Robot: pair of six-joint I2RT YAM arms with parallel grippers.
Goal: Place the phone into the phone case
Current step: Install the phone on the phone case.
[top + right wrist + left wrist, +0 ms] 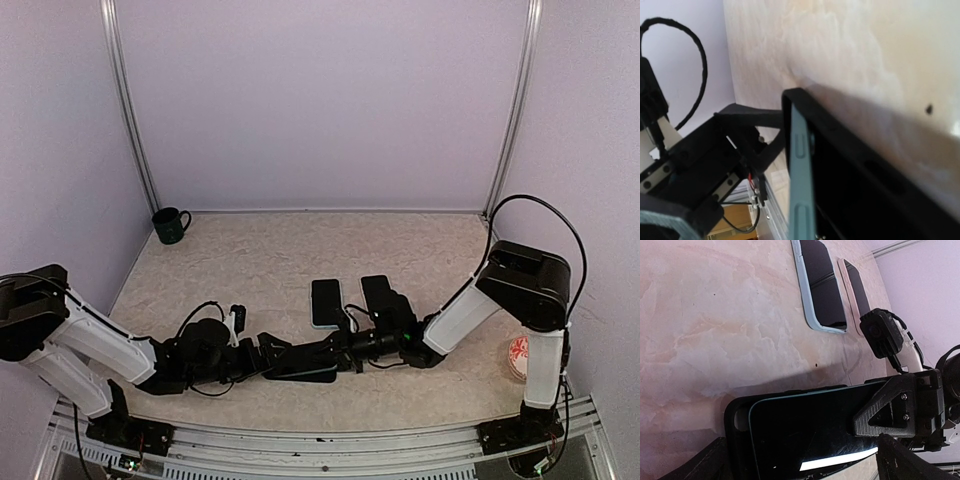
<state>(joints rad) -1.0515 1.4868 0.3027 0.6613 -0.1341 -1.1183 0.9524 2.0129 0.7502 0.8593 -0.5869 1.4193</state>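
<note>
Far from the phone [325, 303]: mug [170, 225], perhaps a cup [516, 357]

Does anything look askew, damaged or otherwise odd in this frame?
Nothing looks damaged or spilled. The one thing askew is the phone: it lies only partly in the black case, one long edge raised above the case rim in the right wrist view. The right end effector grips it; the left end effector has the case between its fingers.
</note>
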